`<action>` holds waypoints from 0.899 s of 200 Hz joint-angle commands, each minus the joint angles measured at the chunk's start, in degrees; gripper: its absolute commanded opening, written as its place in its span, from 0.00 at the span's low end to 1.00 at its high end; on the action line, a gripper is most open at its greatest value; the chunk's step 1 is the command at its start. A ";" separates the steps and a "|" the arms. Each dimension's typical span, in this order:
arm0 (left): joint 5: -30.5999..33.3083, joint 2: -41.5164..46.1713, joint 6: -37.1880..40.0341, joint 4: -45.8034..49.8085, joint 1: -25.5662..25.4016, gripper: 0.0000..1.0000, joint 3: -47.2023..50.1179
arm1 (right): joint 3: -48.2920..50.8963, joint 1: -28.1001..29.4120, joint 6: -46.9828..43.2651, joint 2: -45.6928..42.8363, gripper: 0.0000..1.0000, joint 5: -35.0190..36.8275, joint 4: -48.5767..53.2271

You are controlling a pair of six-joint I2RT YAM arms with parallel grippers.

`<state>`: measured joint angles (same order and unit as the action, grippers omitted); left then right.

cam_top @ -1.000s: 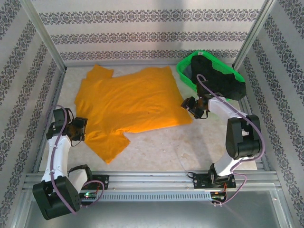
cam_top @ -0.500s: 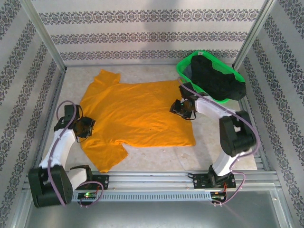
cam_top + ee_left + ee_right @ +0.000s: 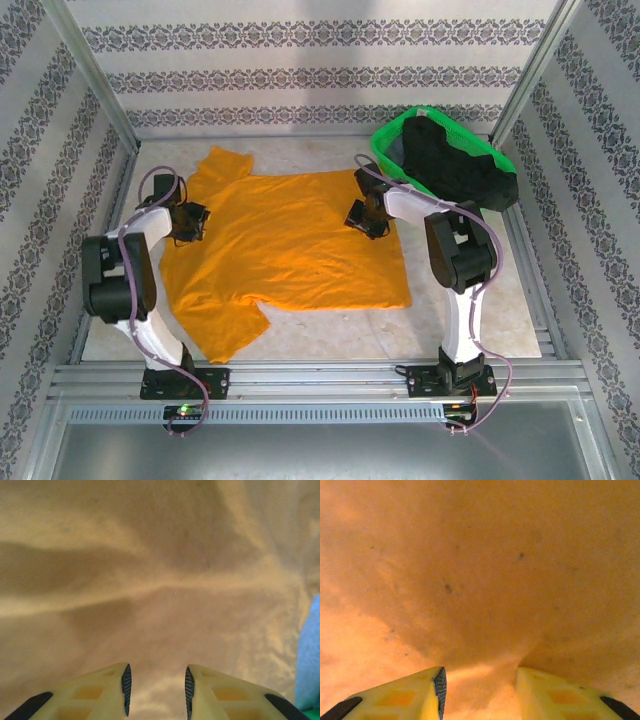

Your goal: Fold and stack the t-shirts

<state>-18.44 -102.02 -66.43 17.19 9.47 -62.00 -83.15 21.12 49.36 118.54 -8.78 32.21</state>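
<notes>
Shirt-folding on the table (image 3: 480, 300): bright orange short-sleeved cloth t-shirt (image 3: 290, 250) lies spread flat; right gripper (image 3: 355, 216) sits open near its far right corner, left gripper (image 3: 198, 222) (jaws part open, empty) hovers over its left edge.

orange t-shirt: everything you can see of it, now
The orange t-shirt is plain soft cloth with short sleeves, spread nearly flat and lightly wrinkled on the table, collar to the left, hem to the right, one sleeve far, one near. The left claw hovers part open over it at the collar side; the right claw sits open on it near the hem.
</notes>
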 commanded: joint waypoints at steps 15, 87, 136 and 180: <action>-1.80 -8.78 -0.39 -0.97 1.60 0.35 -3.50 | -7.62 -0.42 3.50 6.96 0.43 0.72 7.60; -6.10 -17.66 0.83 -3.92 6.75 0.35 -14.12 | -27.98 -1.54 5.85 19.74 0.43 -1.44 12.21; -8.81 -22.65 -0.24 -8.38 10.26 0.39 -21.59 | -47.34 -3.99 2.87 29.79 0.48 -4.06 16.56; -4.23 -9.63 5.73 -4.25 9.85 0.53 -18.72 | -48.15 -3.81 -4.62 21.85 0.56 -5.19 14.12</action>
<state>-26.79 -121.38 -65.28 9.87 19.25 -82.83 -133.01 17.32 49.23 146.98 -13.19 45.82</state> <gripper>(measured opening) 0.512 0.552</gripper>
